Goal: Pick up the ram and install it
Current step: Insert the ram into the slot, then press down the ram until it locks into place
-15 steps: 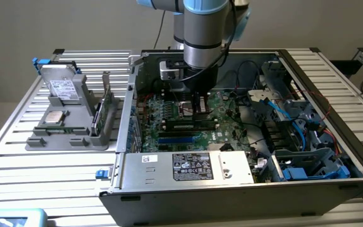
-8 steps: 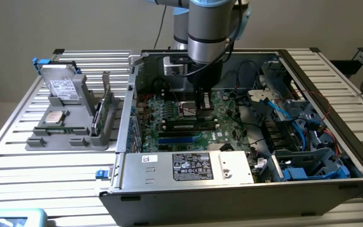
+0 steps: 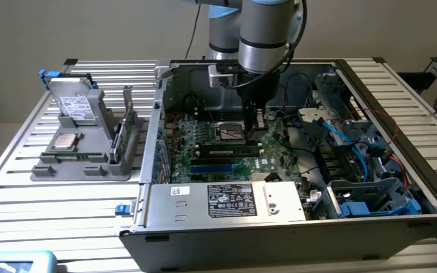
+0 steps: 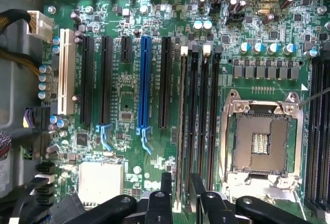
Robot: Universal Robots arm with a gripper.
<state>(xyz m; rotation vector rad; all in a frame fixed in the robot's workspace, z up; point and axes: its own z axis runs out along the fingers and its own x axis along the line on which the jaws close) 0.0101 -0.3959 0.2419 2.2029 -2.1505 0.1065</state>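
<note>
**Ram in its motherboard slot, gripper above it**
From the exterior view's left: a grey parts holder stands on the slatted table beside the open computer case. Inside, the ram stands in a slot near the middle of the motherboard, just beside the CPU socket. The gripper hangs over it, its fingers spread, one either side of the stick.

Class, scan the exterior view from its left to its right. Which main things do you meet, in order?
grey parts holder → ram on the motherboard → drive cage
</note>
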